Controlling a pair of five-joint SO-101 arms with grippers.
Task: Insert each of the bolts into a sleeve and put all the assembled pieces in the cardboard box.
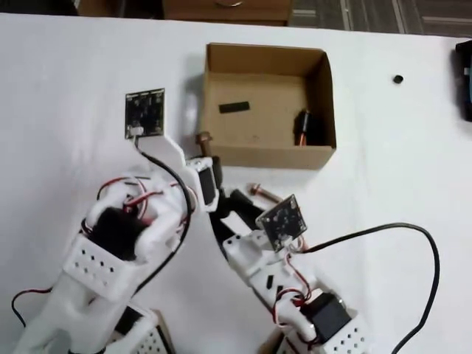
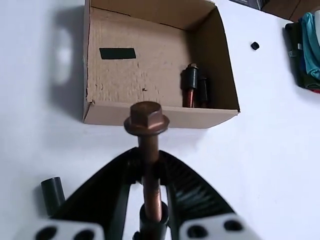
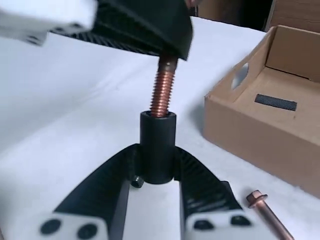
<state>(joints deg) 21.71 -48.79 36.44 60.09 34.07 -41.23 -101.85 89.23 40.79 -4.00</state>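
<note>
My left gripper (image 2: 149,167) is shut on a copper bolt (image 2: 146,125), head pointing toward the cardboard box (image 2: 160,114). The bolt's threaded end (image 3: 162,92) sits in the top of a black sleeve (image 3: 157,147), on which my right gripper (image 3: 157,162) is shut. In the high view both grippers meet just in front of the box (image 1: 221,155), with the bolt head (image 1: 203,138) near its front wall. Two assembled pieces (image 2: 194,90) lie in the box's right corner. A loose bolt (image 3: 266,214) lies on the table beside my right gripper. A spare sleeve (image 2: 52,192) lies by my left gripper.
The table is white. A small black part (image 1: 398,78) lies far right of the box, and a dark object (image 1: 464,70) sits at the table's right edge. A black cable (image 1: 413,243) loops from the right arm. A black label (image 1: 234,107) is stuck on the box floor.
</note>
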